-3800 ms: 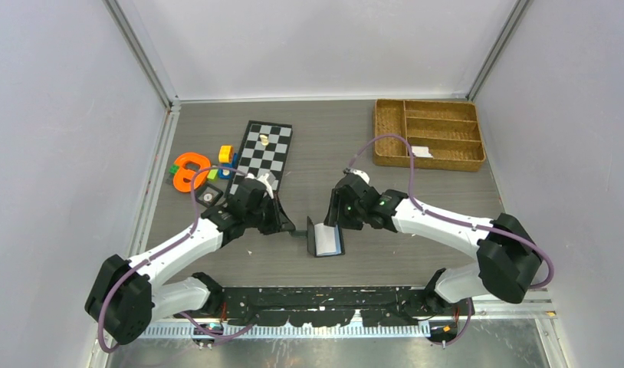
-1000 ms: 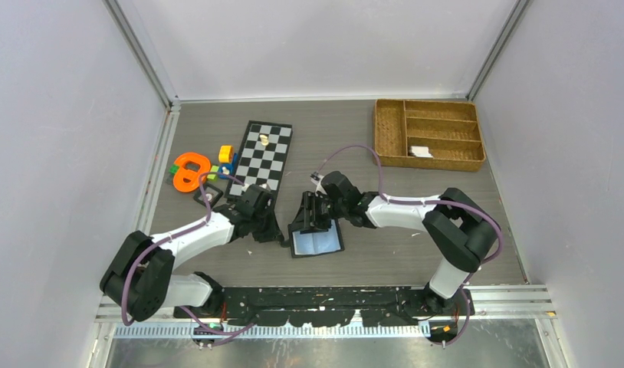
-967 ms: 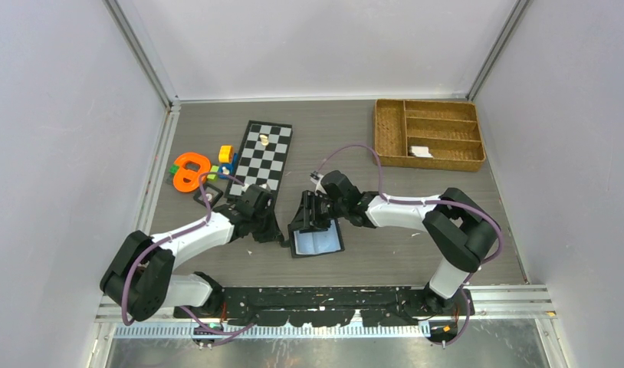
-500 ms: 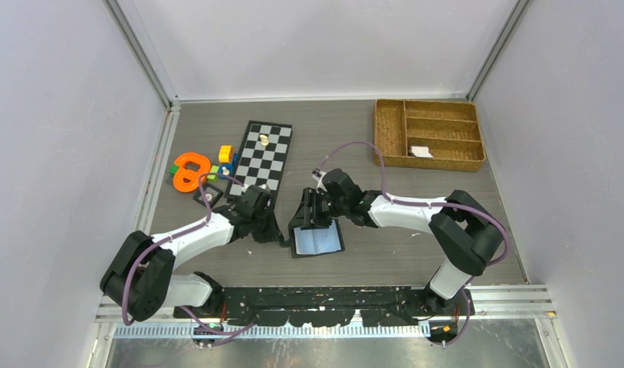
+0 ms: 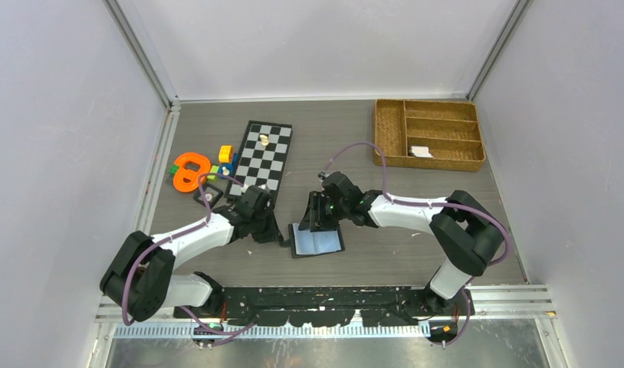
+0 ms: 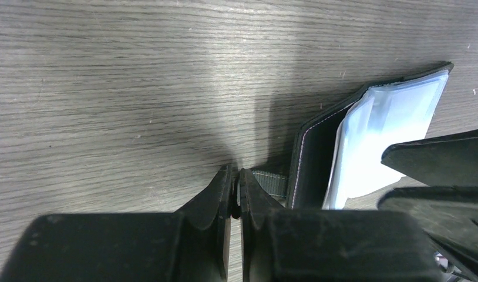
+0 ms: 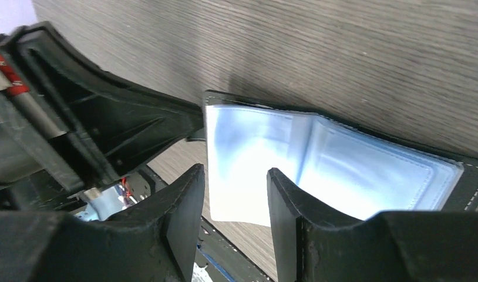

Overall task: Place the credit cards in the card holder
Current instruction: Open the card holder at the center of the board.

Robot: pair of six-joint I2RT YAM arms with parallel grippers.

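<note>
Between the two arms, toward the near edge of the table (image 5: pixel 385 257): card holder (image 5: pixel 318 241) (image 6: pixel 313 153) (image 7: pixel 342 170). Lies spread open, bluish-clear sleeves up. Held at its grey snap strap (image 6: pixel 271 180) by left gripper (image 5: pixel 282 238) (image 6: pixel 235 194), fingers pinched together on it. Hovers over the sleeves' far edge: right gripper (image 5: pixel 318 222) (image 7: pixel 235 176), fingers parted, contact unclear. Farther back, chessboard (image 5: pixel 267 153) to the left and woven tray (image 5: pixel 429 163) at the right corner.
</note>
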